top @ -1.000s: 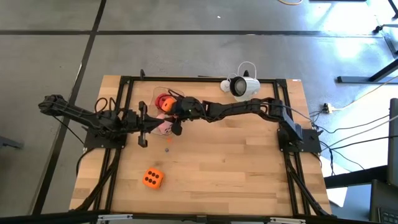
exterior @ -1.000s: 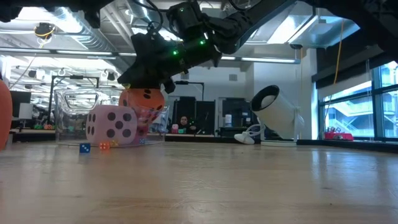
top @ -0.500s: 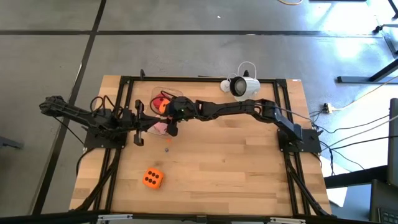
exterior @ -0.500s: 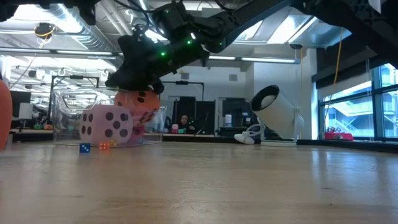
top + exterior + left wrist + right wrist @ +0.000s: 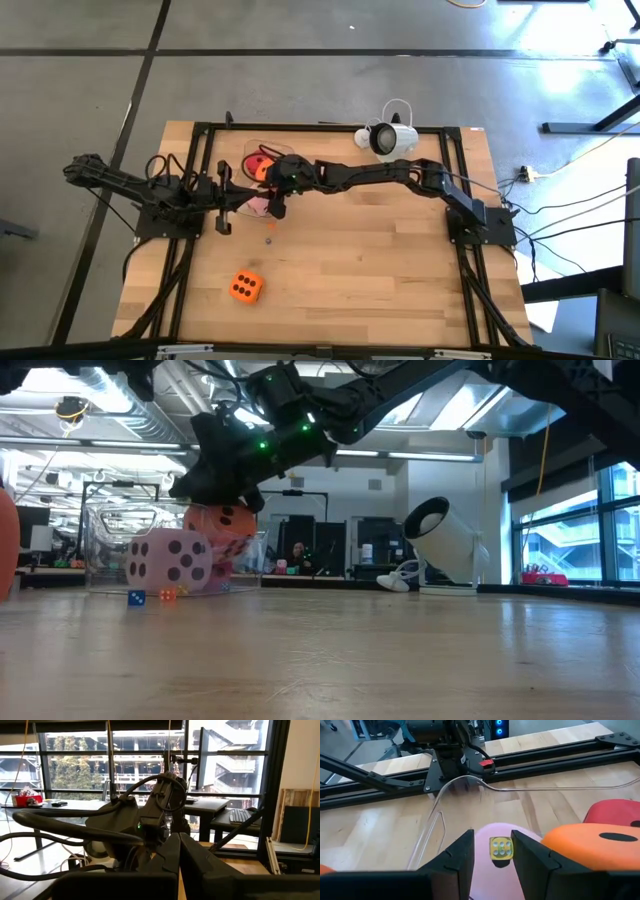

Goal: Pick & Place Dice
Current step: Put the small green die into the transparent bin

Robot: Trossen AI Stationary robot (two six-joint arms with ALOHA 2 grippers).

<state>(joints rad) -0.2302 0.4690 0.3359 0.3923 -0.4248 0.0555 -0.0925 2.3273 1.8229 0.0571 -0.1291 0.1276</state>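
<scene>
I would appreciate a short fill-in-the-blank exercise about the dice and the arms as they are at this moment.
1. The die lying alone near the table's front edge is ____.
2. In the right wrist view, a small yellow die shows against a large ____ die.
3. The arm reaching across to the clear container is the ____ arm.

Missing words: orange; pink; right

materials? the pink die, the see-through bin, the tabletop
Pink die: likely soft foam or plush, matte, rounded edges. Bin: clear plastic by the look, glossy, thin curved rim. Tabletop: wood, pale butcher-block strips with visible grain.
</scene>
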